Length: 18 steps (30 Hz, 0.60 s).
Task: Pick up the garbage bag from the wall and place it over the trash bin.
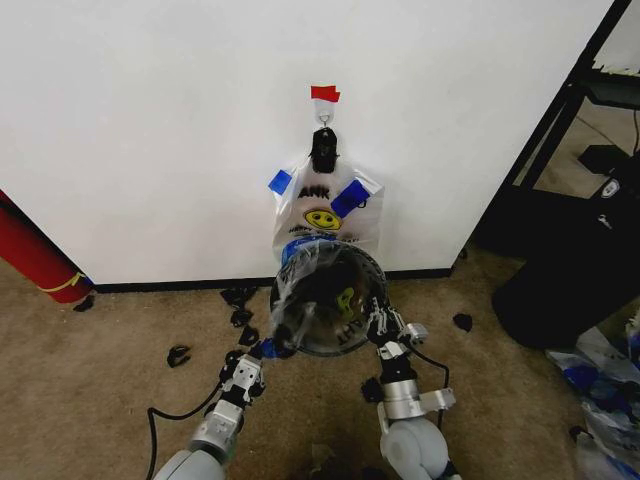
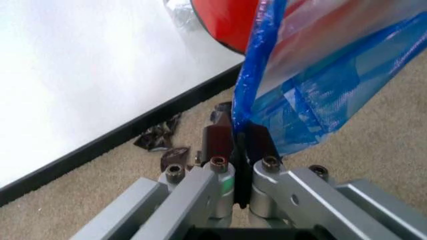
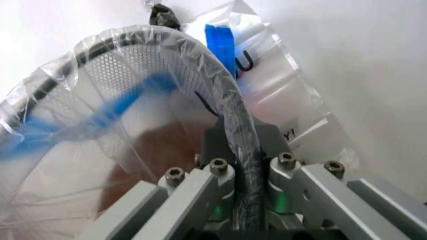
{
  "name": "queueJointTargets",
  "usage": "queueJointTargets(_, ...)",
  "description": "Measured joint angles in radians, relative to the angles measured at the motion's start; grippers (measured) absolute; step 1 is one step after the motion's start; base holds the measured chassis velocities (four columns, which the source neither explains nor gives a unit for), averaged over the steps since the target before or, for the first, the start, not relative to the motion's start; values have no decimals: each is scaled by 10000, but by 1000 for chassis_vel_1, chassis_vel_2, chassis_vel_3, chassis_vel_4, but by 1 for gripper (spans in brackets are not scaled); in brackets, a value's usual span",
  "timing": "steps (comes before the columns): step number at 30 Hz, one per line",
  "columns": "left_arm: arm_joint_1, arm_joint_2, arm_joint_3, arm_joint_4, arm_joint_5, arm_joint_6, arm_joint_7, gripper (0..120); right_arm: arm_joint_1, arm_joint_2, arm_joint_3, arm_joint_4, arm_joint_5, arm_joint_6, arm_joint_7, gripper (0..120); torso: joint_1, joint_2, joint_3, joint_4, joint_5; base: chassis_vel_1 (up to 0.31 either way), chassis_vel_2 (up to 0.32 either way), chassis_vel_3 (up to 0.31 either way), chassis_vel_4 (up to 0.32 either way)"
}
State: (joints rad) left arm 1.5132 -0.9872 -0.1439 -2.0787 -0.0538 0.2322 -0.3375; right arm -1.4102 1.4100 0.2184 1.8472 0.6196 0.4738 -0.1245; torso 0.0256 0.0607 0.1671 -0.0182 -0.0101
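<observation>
My left gripper [image 2: 239, 137] has its jaws clenched on the garbage bag [image 1: 325, 300], its blue edge running straight away from them. My right gripper [image 3: 241, 150] grasps the bag-covered rim of the trash bin [image 1: 372, 272], mouth tilted toward me, its red outside mostly hidden.

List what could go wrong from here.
1. The left gripper pinches only a blue-taped edge of the garbage bag; the thin film might tear or slip out.
2. The right gripper clamps bag and rim of the trash bin together; opening could drag the film off.
3. The clipped bag hangs close behind and might snag.
</observation>
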Motion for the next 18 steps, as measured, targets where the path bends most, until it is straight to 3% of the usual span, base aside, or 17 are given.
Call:
queueJointTargets(5,322,-61,3,-193,213,-307,196,1,-33,-66,128,19,-68,30,-60,0,0,0,0,0,1,0,0,0,0)
queueJointTargets(12,479,-113,-543,131,1329,-1642,441,27,238,-37,285,-604,-144,208,-64,0,0,0,0,2,1,0,0,0,0)
queueJointTargets(16,225,-51,-933,536,1594,-1878,483,41,323,-52,298,-747,-139,222,-12,0,0,0,0,0,0,0,0,0,0)
queueJointTargets(18,220,34,-1153,642,1542,-2130,991,48,376,-55,311,-802,-139,234,77,0,0,0,0,0,0,0,0,0,0)
